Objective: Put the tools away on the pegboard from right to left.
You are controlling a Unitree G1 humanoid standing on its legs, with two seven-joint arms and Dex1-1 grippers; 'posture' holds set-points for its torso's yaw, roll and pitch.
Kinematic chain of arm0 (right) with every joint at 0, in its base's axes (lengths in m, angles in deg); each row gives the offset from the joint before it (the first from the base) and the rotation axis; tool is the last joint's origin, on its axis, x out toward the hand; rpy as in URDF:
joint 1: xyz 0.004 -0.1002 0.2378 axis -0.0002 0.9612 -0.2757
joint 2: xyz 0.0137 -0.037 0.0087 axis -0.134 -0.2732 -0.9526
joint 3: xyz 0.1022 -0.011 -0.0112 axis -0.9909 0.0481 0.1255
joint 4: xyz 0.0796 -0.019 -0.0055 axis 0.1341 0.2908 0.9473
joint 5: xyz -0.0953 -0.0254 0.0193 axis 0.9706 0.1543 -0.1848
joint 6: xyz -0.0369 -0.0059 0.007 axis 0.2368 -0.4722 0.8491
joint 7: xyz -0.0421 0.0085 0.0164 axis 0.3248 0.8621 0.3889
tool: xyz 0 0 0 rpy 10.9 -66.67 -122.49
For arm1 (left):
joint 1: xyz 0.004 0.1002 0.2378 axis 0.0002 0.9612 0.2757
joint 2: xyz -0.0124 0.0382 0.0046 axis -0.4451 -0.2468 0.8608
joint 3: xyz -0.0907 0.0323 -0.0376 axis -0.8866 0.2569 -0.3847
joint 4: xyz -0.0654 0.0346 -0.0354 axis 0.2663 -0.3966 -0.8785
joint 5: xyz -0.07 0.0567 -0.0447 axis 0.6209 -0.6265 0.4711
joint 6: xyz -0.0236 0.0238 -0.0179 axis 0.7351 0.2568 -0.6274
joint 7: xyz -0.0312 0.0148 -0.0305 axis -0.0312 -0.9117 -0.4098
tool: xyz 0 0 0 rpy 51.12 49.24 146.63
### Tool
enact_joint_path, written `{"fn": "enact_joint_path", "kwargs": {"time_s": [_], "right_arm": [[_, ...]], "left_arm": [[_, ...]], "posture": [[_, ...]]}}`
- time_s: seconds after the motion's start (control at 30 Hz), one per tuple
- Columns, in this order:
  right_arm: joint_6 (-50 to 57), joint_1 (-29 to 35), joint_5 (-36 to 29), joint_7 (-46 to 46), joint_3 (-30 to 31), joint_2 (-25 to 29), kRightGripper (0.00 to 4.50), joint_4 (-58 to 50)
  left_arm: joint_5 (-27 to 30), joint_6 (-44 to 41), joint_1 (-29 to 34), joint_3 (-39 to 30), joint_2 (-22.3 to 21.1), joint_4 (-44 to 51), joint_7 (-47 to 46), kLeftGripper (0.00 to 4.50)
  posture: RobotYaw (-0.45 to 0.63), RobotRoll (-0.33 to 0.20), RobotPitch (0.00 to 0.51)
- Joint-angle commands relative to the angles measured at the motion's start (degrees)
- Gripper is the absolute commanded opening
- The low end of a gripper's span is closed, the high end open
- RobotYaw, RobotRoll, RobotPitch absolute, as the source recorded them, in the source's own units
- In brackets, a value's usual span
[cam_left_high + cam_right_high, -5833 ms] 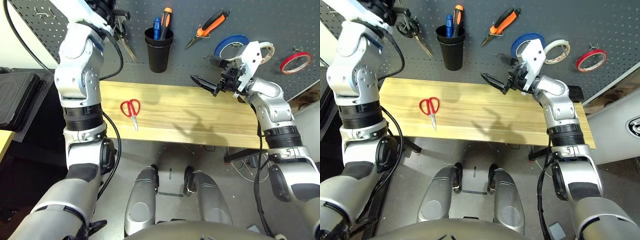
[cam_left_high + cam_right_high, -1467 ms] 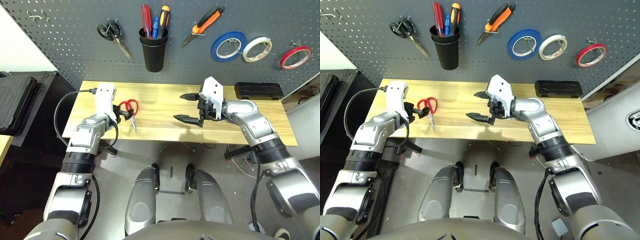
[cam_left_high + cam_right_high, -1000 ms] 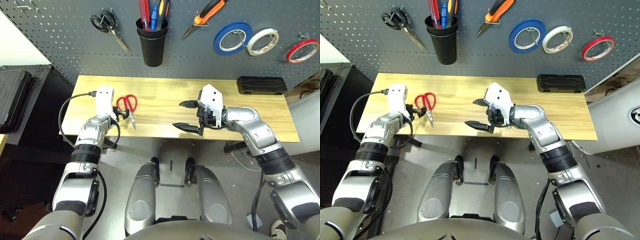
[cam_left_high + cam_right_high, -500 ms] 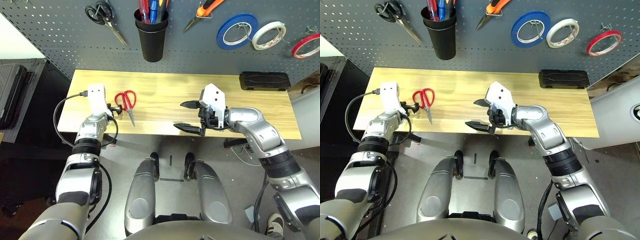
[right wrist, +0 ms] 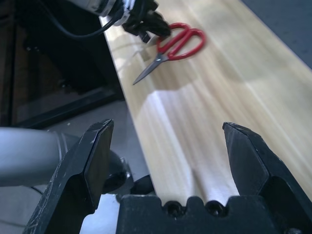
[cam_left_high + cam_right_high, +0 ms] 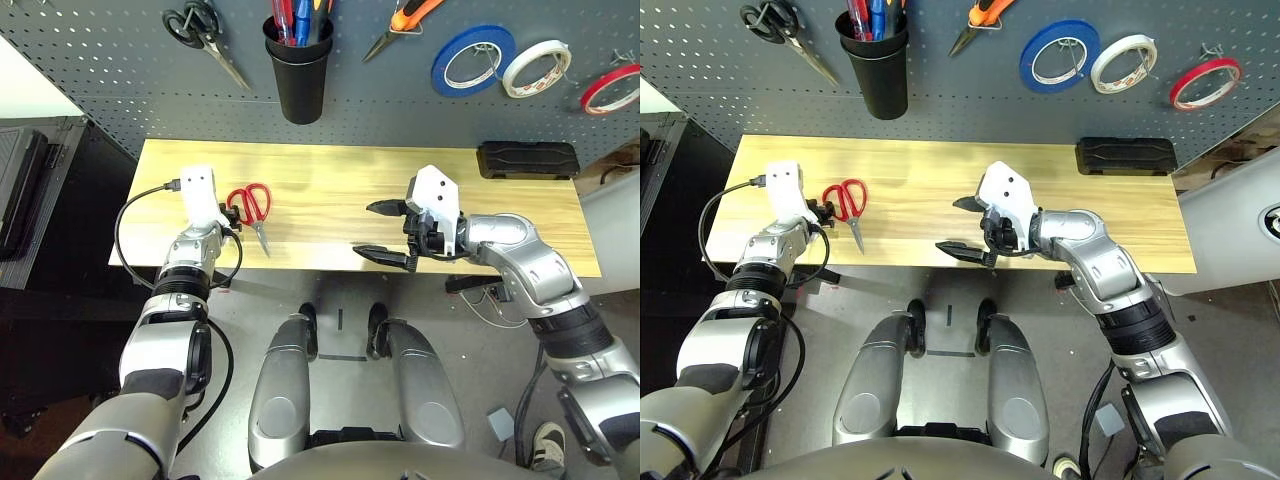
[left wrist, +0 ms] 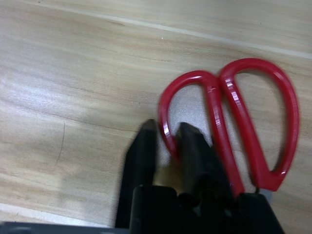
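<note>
The red-handled scissors (image 6: 251,208) lie flat on the left part of the wooden table (image 6: 330,185). My left gripper (image 6: 229,213) sits at their handle end, its two fingers closing across the rim of one red loop (image 7: 168,139). My right gripper (image 6: 368,229) hovers open and empty at the table's front edge, its fingers (image 5: 92,151) spread wide. On the pegboard (image 6: 120,80) hang the orange-and-black pliers (image 6: 402,22) and the thin red tape ring (image 6: 610,89). The red-handled screwdriver (image 6: 283,12) stands in the black cup (image 6: 298,70).
Black-handled scissors (image 6: 200,35) hang left of the cup. Blue tape (image 6: 469,58) and white tape (image 6: 536,68) hang between the pliers and the red ring. A black case (image 6: 526,159) lies at the table's back right. Bare wood separates my grippers.
Since 5.8 s ago both arms came down from the pegboard, and the red screwdriver now stands in the cup. Over the last second my left gripper stayed at the scissors' handle.
</note>
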Motion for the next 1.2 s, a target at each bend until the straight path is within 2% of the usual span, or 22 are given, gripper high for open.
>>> {"fn": "enact_joint_path", "kwargs": {"time_s": [0.03,0.3,0.5,0.67,0.9,1.03,1.2], "right_arm": [[-1.2,0.3,-0.4,0.4,-0.1,-0.2,4.5,1.3],[-2.1,-0.1,-0.4,1.1,0.4,-0.6,4.5,2.5],[-3.1,-1.4,-0.9,1.6,0.0,-1.9,4.5,4.2],[-4.4,-3.1,-1.6,1.9,-1.1,-2.9,4.5,5.9],[-8.0,-6.2,-2.5,0.4,-4.8,-3.5,4.5,8.2],[-8.4,-9.1,-1.7,-2.7,-6.5,-3.9,4.5,10.6],[-10.7,-10.1,-4.2,-1.9,-8.4,-5.7,4.5,12.2]], "left_arm": [[-0.5,-1.5,2.9,0.0,0.2,-1.5,0.2,0.01],[0.1,-4.1,5.9,-0.4,0.0,6.1,0.9,0.01],[1.4,-10.1,9.9,-1.8,-0.3,20.2,0.6,0.01],[2.7,-18.2,14.1,-4.3,-0.9,37.7,0.0,0.01],[4.0,-26.8,15.0,-9.3,-1.8,54.5,-2.0,0.01],[3.9,-28.5,13.7,-11.5,-3.0,58.3,-3.0,0.01],[3.8,-28.2,11.8,-12.5,-4.6,57.3,-2.7,0.01]], "posture": [[-0.04,0.0,0.399],[0.0,0.0,0.397],[0.02,0.0,0.384],[0.04,0.0,0.361],[0.08,0.0,0.322],[0.08,0.0,0.308],[0.07,0.0,0.288]]}}
